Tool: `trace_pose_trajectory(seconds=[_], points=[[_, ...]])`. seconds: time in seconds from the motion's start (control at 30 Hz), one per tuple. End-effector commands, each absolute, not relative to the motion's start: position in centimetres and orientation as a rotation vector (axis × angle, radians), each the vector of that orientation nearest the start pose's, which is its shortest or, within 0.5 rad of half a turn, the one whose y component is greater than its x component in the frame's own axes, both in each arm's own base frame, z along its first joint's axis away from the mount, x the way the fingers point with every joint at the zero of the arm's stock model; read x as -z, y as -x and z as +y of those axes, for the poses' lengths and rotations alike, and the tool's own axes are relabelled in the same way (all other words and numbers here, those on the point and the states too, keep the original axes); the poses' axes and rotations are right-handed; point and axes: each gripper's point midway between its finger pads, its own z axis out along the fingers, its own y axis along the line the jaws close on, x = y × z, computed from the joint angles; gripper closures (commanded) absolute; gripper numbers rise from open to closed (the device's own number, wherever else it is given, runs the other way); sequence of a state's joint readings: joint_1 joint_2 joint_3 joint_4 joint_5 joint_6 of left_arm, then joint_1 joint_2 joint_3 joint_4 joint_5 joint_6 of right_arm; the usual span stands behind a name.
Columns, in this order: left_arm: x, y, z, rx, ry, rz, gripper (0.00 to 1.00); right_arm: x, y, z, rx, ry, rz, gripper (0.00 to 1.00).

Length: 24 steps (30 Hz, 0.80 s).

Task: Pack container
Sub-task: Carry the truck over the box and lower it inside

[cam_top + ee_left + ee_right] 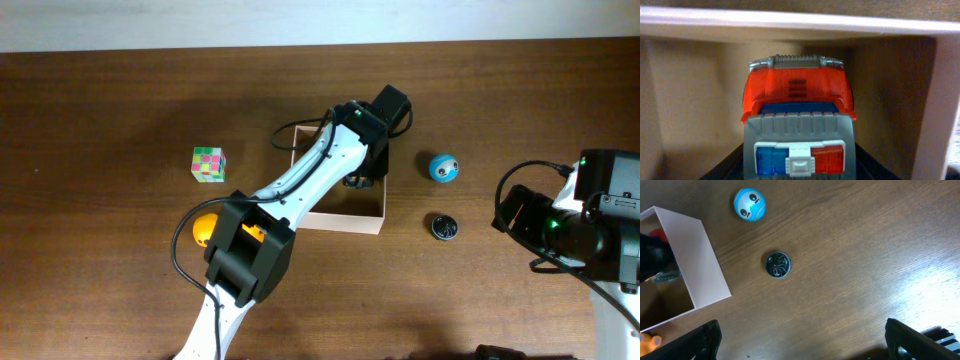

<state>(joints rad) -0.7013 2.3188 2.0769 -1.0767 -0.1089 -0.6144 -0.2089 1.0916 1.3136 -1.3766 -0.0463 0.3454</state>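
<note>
One multicoloured cube (209, 164) and one orange toy (205, 228) lie at 9 and 8 o'clock of the single container (340, 220), which sits mid-table. Inside it, the left gripper (800, 172) clamps one red toy car (797, 90). At the container's 3 and 4 o'clock lie one blue ball (443, 167) and one black disc (444, 226). The right gripper (802, 340) gapes wide, empty. The dark wooden table (100, 300) meets a pale wall (300, 20) at 12 o'clock.

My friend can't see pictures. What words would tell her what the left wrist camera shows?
A red toy truck with a blue-and-red light bar fills the middle, held in the left claw. It is inside the container, which has tan cardboard walls and a white rim.
</note>
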Motion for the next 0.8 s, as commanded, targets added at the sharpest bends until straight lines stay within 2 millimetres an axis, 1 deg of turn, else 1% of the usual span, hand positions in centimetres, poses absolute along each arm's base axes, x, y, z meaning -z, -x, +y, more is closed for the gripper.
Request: trace_pose_trajectory(seconds=[0.0,0.07,0.1,0.17,0.23,0.27,0.37,0.4,0.5,0.57,0.67,0.73,0.77], points=[[-7.5,-40.6,-32.2,0.131,-0.112,2.854,0.57,-24.0,-22.2,-4.0,-0.113,-0.754,2.606,0.01],[-7.5,-40.6,-32.2,0.131,-0.114,2.854,0.57,-24.0,-22.2,-4.0,-0.112,-0.754,2.606,0.01],[-7.5,-40.5,-32.3,0.132,-0.12,2.854,0.47,-24.0,-22.2,-4.0,-0.113,-0.754,2.606,0.01],[-7.5,-40.5,-32.4,0.134,-0.167,2.853,0.34,-24.0,-22.2,-4.0,-0.113,-0.753,2.605,0.01],[-7.5,-40.5,-32.4,0.127,-0.229,2.848,0.27,-24.0,-22.2,-4.0,-0.113,-0.753,2.605,0.01],[-7.5,-40.5,-32.4,0.125,-0.269,2.845,0.25,-24.0,-22.2,-4.0,-0.113,-0.754,2.606,0.01],[-7.4,-40.1,-32.8,0.138,-0.437,2.835,0.24,-24.0,-22.2,-4.0,-0.113,-0.753,2.605,0.01],[-7.4,-40.0,-32.7,0.127,-0.469,2.837,0.24,-24.0,-22.2,-4.0,-0.112,-0.754,2.605,0.01],[-7.7,-39.7,-32.2,0.114,-0.473,2.851,0.24,-24.0,-22.2,-4.0,-0.112,-0.753,2.606,0.01],[-8.3,-39.7,-32.1,0.122,-0.462,2.843,0.24,-24.0,-22.2,-4.0,-0.112,-0.753,2.606,0.01],[-10.4,-39.9,-31.9,0.147,-0.447,2.808,0.25,-24.0,-22.2,-4.0,-0.112,-0.753,2.606,0.01],[-12.5,-40.2,-31.0,0.141,-0.413,2.774,0.25,-24.0,-22.2,-4.0,-0.112,-0.753,2.606,0.01],[-14.0,-40.3,-30.3,0.124,-0.395,2.752,0.24,-24.0,-22.2,-4.0,-0.112,-0.753,2.606,0.01]])
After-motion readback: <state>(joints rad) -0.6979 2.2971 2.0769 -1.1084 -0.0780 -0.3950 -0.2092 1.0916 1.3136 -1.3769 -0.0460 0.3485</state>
